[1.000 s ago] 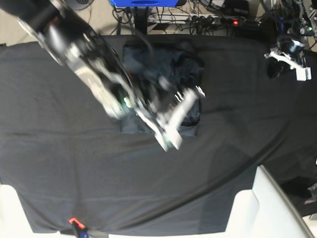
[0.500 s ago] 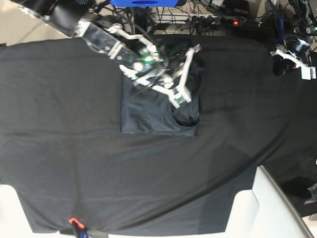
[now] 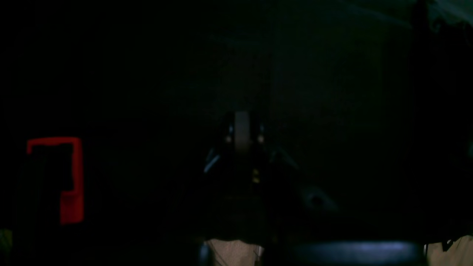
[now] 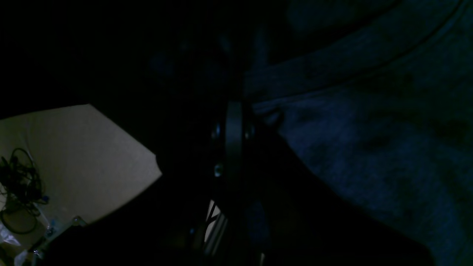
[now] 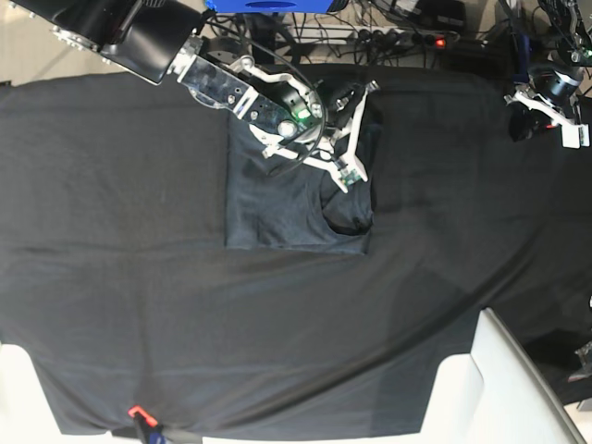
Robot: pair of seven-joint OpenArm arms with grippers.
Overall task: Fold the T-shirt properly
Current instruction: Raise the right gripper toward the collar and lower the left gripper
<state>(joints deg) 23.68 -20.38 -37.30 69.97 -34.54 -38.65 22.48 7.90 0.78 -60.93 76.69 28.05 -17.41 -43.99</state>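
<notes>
At the near edge of the worktop (image 5: 111, 305), draped in a smooth black cloth, a small red clip (image 5: 137, 412) and a white chair back (image 5: 504, 388) are showing, the chair cut off by the frame's corner. Both wrist views are coming out almost black: the left one is giving only a red outlined shape (image 3: 63, 177) and a faint grey strip, the right one a bluish stretch of knit with a seam.

The dark charcoal-grey knit T-shirt (image 5: 277, 208) is lying folded into a rough rectangle toward the middle of the far edge, its long axis running near to far, a curved opening sitting at its near right corner. Its far part is being covered by the right hand (image 5: 347, 139), whose white fingers are pressed together over the cloth; whether any fabric is pinched cannot be told.

The left hand (image 5: 546, 111) is sitting at the far right corner, well apart from the shirt, likewise closed. Beyond the far edge, cables and a power strip (image 5: 398, 37) are lying on the floor.
</notes>
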